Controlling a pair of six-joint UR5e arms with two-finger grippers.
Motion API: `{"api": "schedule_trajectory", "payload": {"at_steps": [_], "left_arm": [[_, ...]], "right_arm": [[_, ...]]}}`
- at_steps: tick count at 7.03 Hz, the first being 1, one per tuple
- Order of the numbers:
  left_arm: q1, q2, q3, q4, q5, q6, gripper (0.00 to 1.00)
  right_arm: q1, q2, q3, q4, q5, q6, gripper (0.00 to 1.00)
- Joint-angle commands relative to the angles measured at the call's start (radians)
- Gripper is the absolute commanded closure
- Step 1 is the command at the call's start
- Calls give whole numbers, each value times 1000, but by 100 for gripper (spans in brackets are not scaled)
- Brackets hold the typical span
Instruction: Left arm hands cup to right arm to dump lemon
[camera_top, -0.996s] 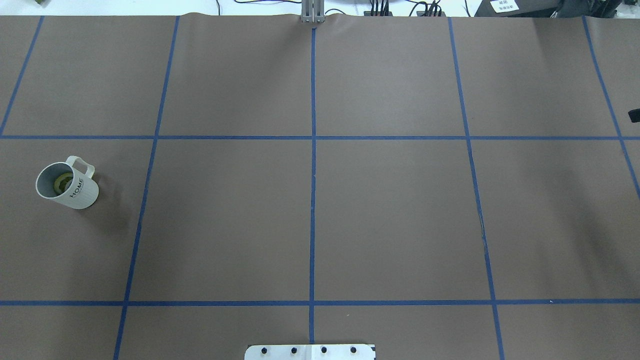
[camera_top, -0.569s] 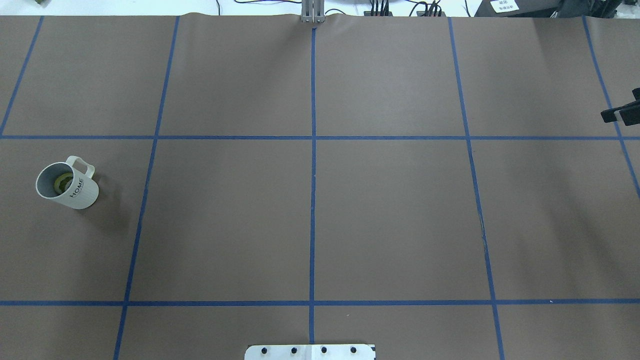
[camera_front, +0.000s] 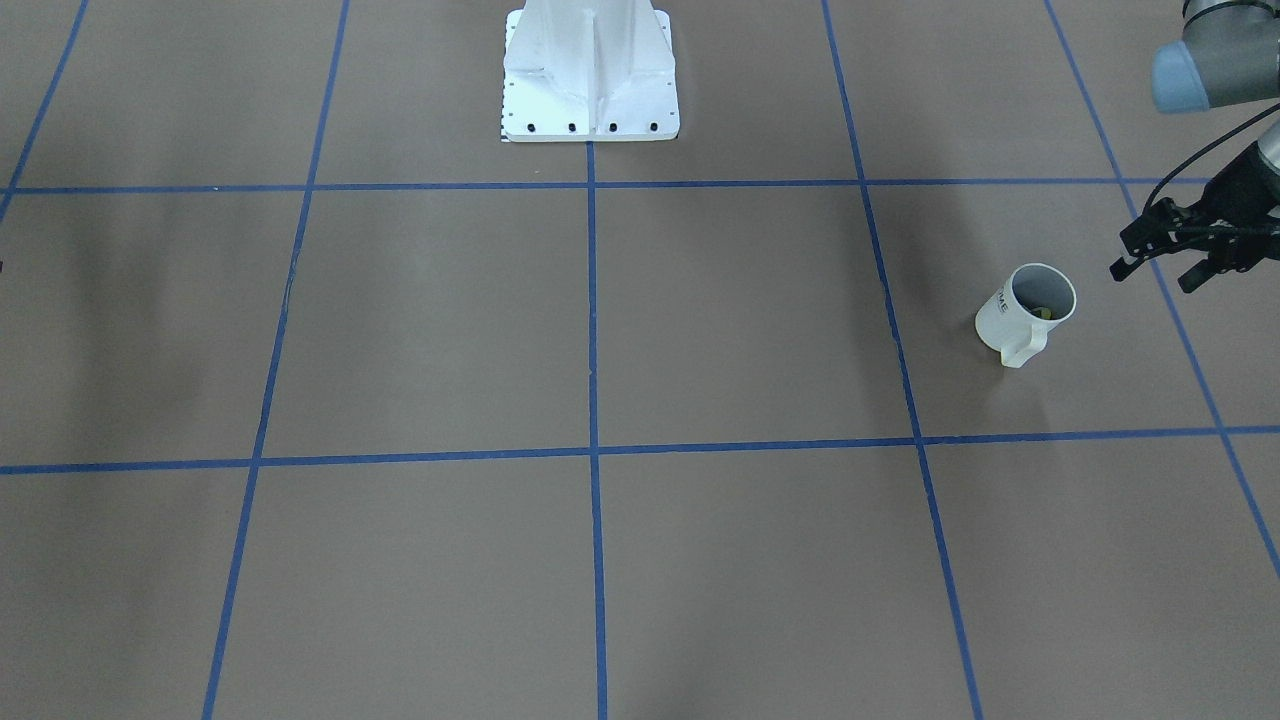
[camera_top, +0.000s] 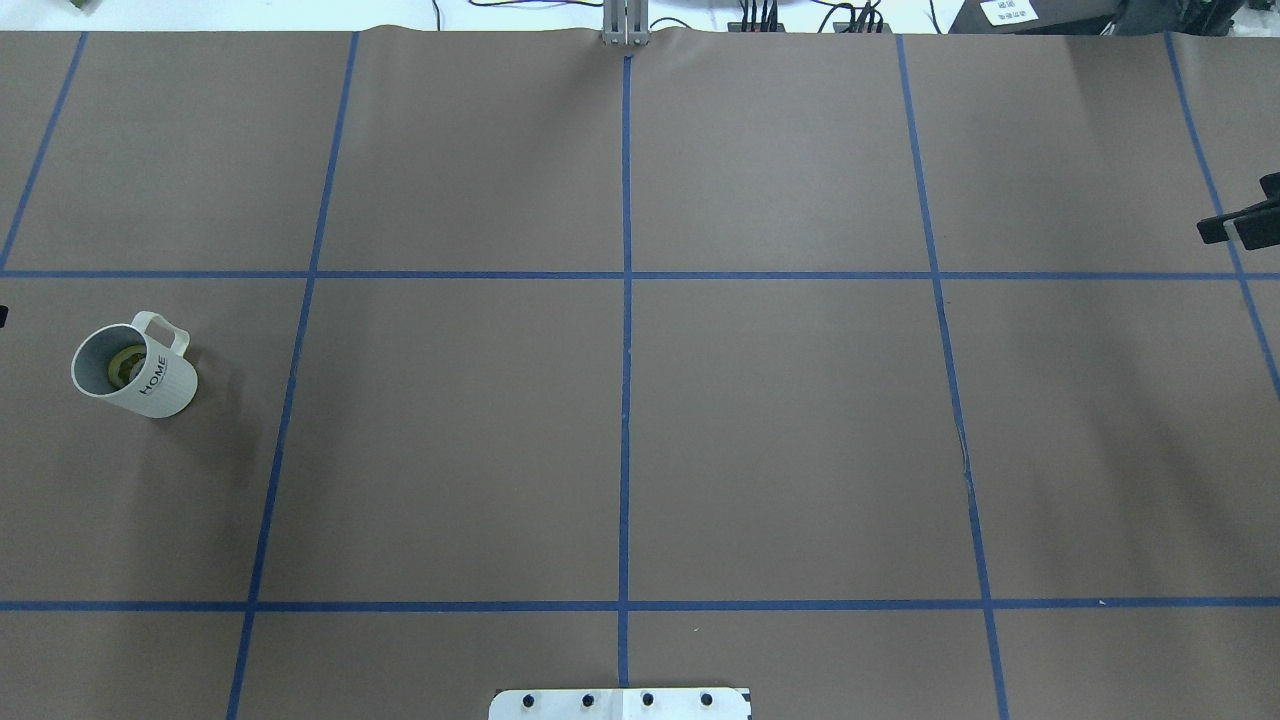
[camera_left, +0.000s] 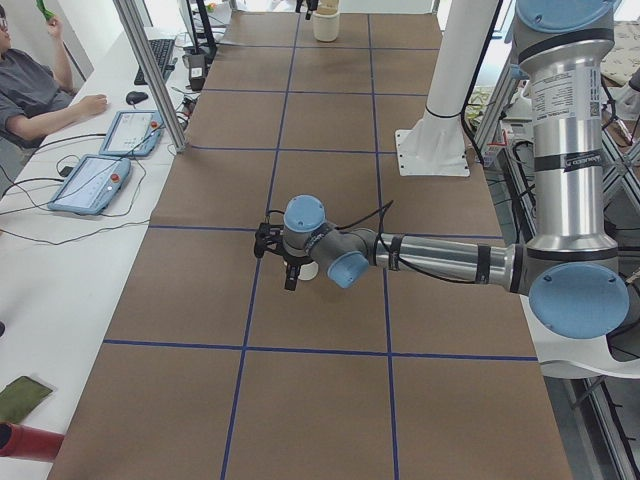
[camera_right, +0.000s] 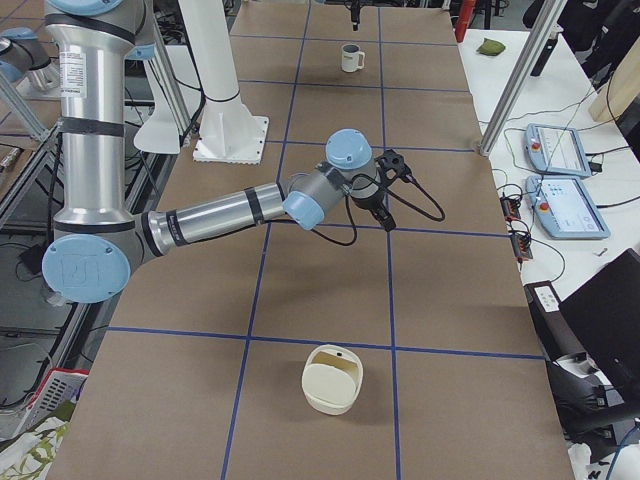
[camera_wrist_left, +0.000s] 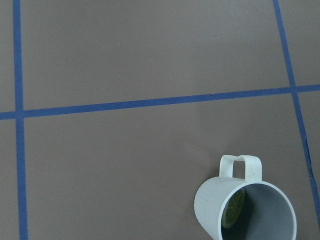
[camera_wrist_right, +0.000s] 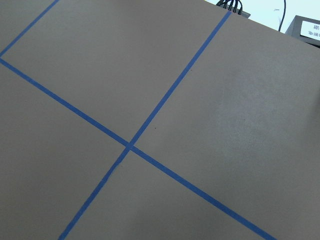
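Observation:
The cup (camera_top: 140, 372), a white mug lettered HOME, stands upright at the table's left side with its handle toward the far edge. A lemon (camera_top: 127, 365) slice lies inside it, also seen as lemon (camera_wrist_left: 233, 208) in the cup (camera_wrist_left: 244, 212) in the left wrist view. My left gripper (camera_front: 1157, 272) hovers open just outboard of the cup (camera_front: 1030, 312), apart from it. In the overhead view only an edge of my right gripper (camera_top: 1238, 228) shows at the far right, so I cannot tell its state. It holds nothing that I can see.
Brown paper with blue tape lines covers the table (camera_top: 780, 430). A cream container (camera_right: 333, 378) stands near the table's right end. The white robot base (camera_front: 590, 70) sits at the middle of the near edge. A person (camera_left: 35, 85) and tablets are beside the table.
My right gripper has come further into the overhead view from the right edge. A sliver of the left gripper now shows at the left edge. The cup has not moved.

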Motion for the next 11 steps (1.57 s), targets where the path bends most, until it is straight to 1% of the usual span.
{"api": "schedule_trajectory", "payload": {"at_steps": [1, 2, 3, 4, 6, 8, 9, 10, 11], "left_arm": [[121, -23, 8, -24, 118, -113, 0], [123, -20, 6, -24, 118, -112, 6], [126, -20, 8, -23, 118, -112, 34], [127, -20, 6, -23, 118, -112, 49], [136, -20, -3, -21, 118, -112, 53], [141, -20, -6, -21, 118, -112, 71], [145, -20, -6, -21, 118, -112, 90], [147, -19, -6, -21, 120, -112, 100], [149, -19, -8, -21, 120, -112, 100]], "right_arm": [[0, 0, -1, 1, -1, 0, 1], [0, 2, -2, 1, -3, 0, 1], [0, 2, -2, -1, -10, 0, 1], [0, 2, -2, 1, -13, 0, 1], [0, 2, -2, 1, -14, 0, 1], [0, 2, -5, 1, -20, 0, 1], [0, 2, -5, 1, -21, 0, 1], [-2, 2, -5, 1, -21, 0, 1], [-2, 2, -5, 1, -21, 0, 1]]}}
